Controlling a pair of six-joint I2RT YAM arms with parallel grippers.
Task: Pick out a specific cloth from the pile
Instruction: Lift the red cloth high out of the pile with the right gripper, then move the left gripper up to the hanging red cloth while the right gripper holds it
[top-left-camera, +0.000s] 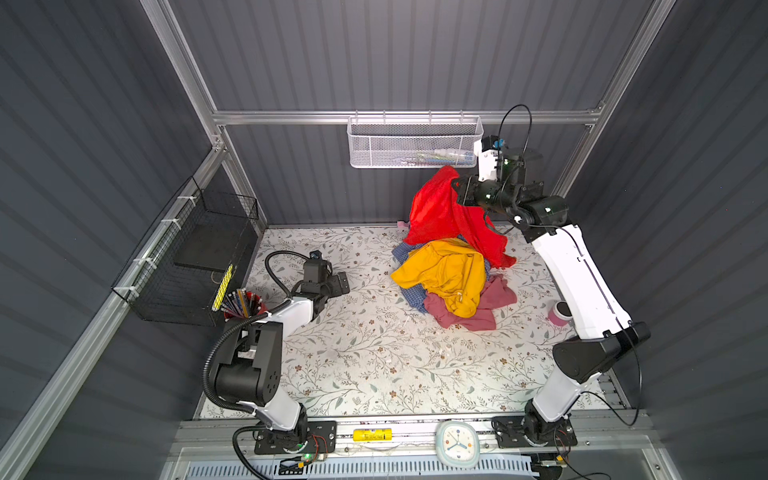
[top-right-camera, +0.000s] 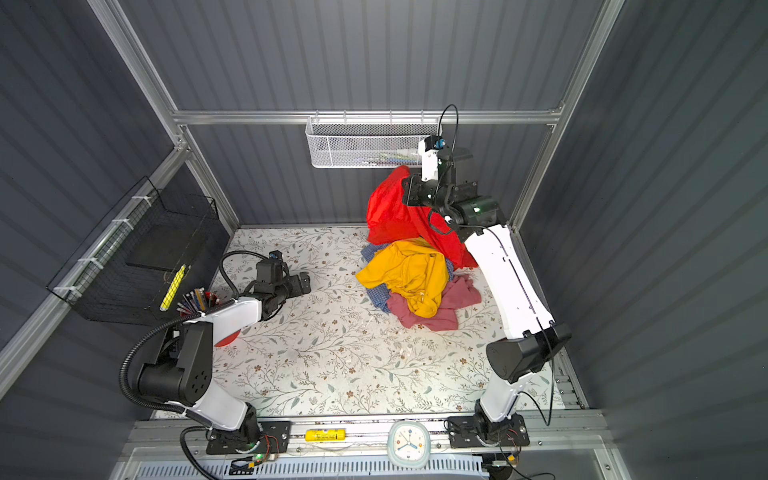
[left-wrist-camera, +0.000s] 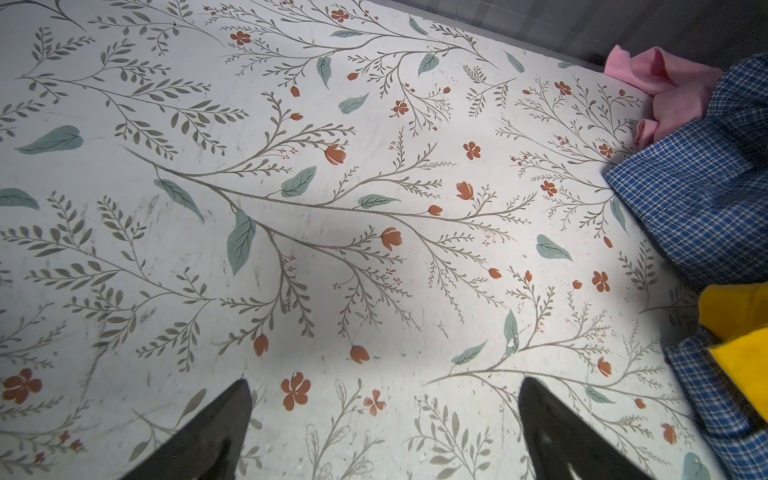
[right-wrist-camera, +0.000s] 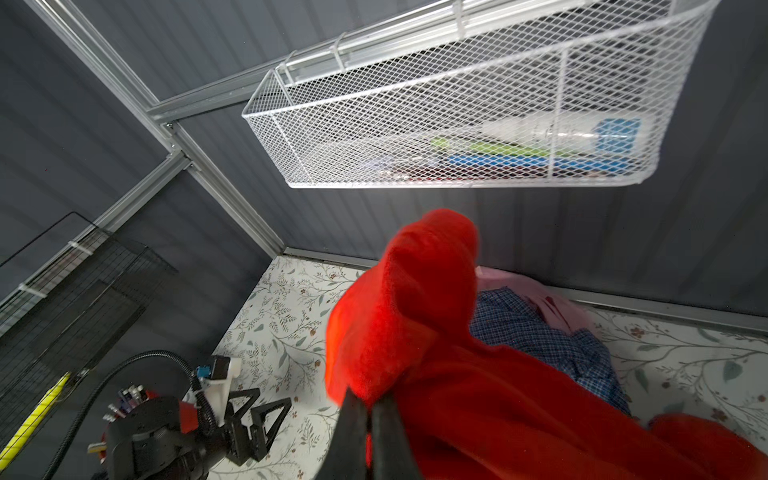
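Top views: high, looking down, sharing my whole table (top-left-camera: 365, 357).
Left wrist: low over table, pile (left-wrist-camera: 698, 199) edge.
Right wrist: faces back-wall basket (right-wrist-camera: 374, 124).

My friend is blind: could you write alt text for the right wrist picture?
The shut right gripper holds up a red cloth; a blue checked garment lies below on the floral table. A white mesh basket hangs above; the left gripper stands open.
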